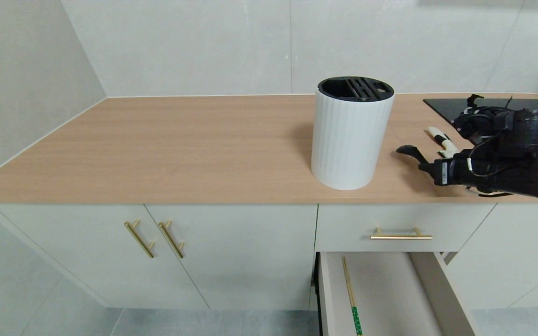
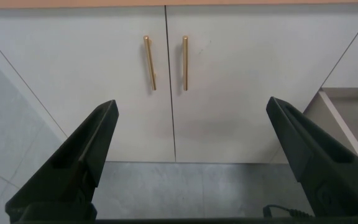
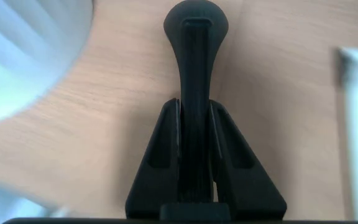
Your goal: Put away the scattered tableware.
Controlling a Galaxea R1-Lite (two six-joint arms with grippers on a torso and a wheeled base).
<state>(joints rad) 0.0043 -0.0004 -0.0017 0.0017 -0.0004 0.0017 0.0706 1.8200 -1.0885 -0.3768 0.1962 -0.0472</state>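
A white ribbed utensil holder (image 1: 350,135) with a slotted black top stands on the wooden counter (image 1: 180,149). Just right of it, my right gripper (image 1: 430,167) hovers low over the counter, shut on a black-handled utensil (image 1: 408,150) whose rounded end points toward the holder. In the right wrist view the gripper (image 3: 196,118) pinches that black handle (image 3: 196,31), with the holder (image 3: 17,50) close beside it. A white-handled utensil (image 1: 442,140) lies on the counter behind the gripper. My left gripper (image 2: 191,155) is open, low down, facing the cabinet doors (image 2: 166,81).
A black cooktop (image 1: 442,105) lies at the counter's back right. Below the counter an open drawer (image 1: 327,289) holds a pair of chopsticks (image 1: 350,294). Above it is a closed drawer with a gold handle (image 1: 400,236). Tiled walls close off the back and left.
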